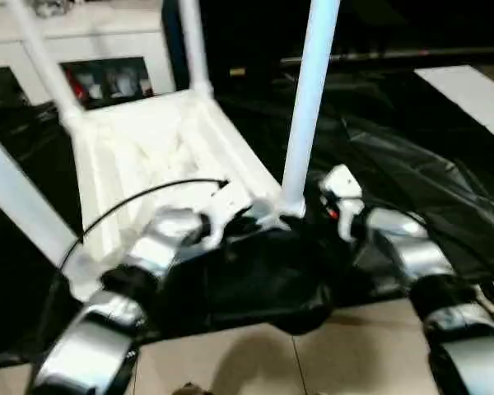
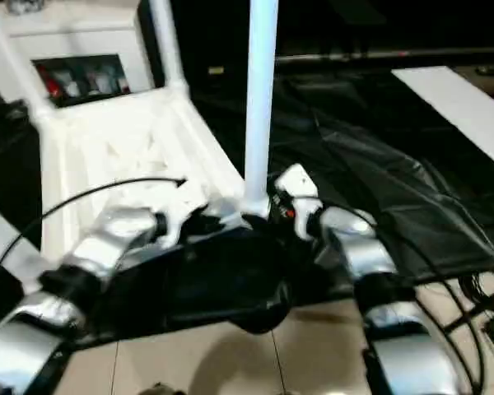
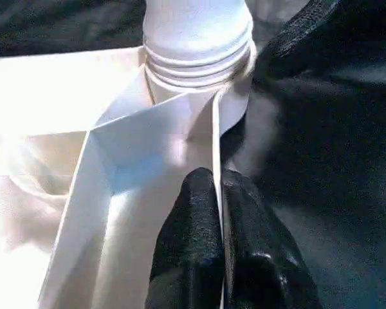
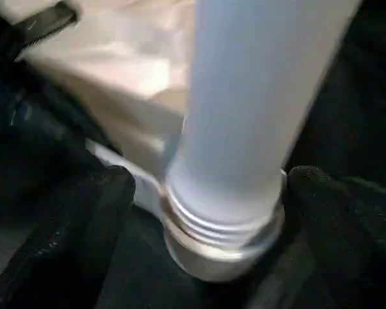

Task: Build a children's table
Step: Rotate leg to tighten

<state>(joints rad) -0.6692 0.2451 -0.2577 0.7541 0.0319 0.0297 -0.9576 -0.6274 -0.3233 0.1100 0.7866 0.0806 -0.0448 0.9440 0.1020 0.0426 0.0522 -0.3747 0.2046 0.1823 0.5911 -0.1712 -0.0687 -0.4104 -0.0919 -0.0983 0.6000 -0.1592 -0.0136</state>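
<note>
The children's table lies upside down on the black-draped work table, its ribbed white tabletop (image 1: 148, 156) facing up. Three legs stand in its far and left corner sockets. A fourth white leg (image 1: 309, 107) rises from the near right socket (image 4: 219, 251). My left gripper (image 3: 217, 180) is shut on the tabletop's thin rim wall, just beside that socket. My right gripper (image 4: 212, 187) is open, with one black finger (image 4: 90, 206) on each side of the leg's base and a gap showing on one side.
A white cabinet (image 1: 107, 78) with red items on its shelf stands behind the table. A white board (image 1: 477, 95) lies at the back right. Black cloth (image 1: 412, 173) hangs over the near table edge above a tiled floor (image 1: 255, 362). A black cable (image 1: 140, 197) arcs over my left forearm.
</note>
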